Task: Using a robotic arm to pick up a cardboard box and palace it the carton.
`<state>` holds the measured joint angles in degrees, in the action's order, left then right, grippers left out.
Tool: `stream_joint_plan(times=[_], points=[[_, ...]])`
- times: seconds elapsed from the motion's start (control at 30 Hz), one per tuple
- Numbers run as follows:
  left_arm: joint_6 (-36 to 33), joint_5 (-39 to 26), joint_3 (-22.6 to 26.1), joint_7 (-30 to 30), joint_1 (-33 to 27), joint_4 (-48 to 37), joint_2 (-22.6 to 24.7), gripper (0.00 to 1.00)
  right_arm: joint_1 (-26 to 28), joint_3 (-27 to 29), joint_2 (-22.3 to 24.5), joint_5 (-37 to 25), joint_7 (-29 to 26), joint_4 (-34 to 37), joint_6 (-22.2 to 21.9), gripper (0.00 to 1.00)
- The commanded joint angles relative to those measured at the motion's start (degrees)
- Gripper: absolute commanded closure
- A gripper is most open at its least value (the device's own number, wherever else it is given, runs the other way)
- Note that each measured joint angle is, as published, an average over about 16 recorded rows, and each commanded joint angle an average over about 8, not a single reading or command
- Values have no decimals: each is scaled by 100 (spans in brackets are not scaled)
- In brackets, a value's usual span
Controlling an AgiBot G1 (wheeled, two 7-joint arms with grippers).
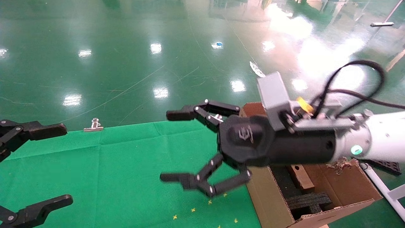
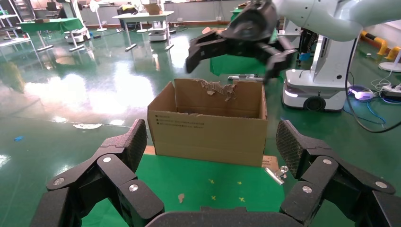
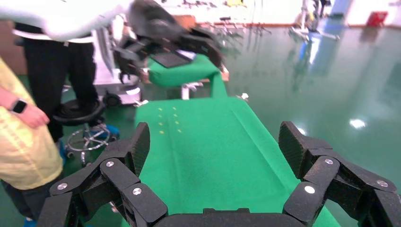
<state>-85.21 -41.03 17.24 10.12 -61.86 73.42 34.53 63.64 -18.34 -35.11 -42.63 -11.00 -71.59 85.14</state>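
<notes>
My right arm [image 1: 379, 139], white with a grey camera block, reaches in from the right. Its gripper [image 1: 169, 145] is open and empty above the green cloth, just left of the carton [image 1: 269, 202]. The carton is large, brown and open-topped, with black foam inserts [image 1: 308, 200]. The small slab-shaped cardboard box [image 1: 302, 179] stands inside it beside the foam, with a round hole near its top edge. In the left wrist view the carton [image 2: 208, 127] shows its printed side, and the right gripper [image 2: 232, 61] hangs above it. My left gripper [image 1: 60, 164] is open and empty at the far left.
The green cloth [image 1: 126, 174] covers the table and carries several small yellow cross marks [image 1: 208, 202]. A metal binder clip [image 1: 93, 126] holds its far edge. A person in yellow [image 3: 23, 142] and a stool stand beside the table. Glossy green floor lies around it.
</notes>
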Motion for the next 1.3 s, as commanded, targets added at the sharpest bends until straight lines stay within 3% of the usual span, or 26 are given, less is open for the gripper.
stream_joint_plan(times=[0.03, 0.23, 1.3], points=[[0, 0, 0, 0, 0, 0, 0, 0, -209, 229, 7, 76, 24, -197, 55, 0], [2, 1, 1, -1, 1, -1, -1, 0, -407, 441, 15, 159, 44, -375, 108, 0], [2, 2, 0, 0, 0, -1, -1, 0, -201, 222, 9, 76, 25, -190, 54, 0]])
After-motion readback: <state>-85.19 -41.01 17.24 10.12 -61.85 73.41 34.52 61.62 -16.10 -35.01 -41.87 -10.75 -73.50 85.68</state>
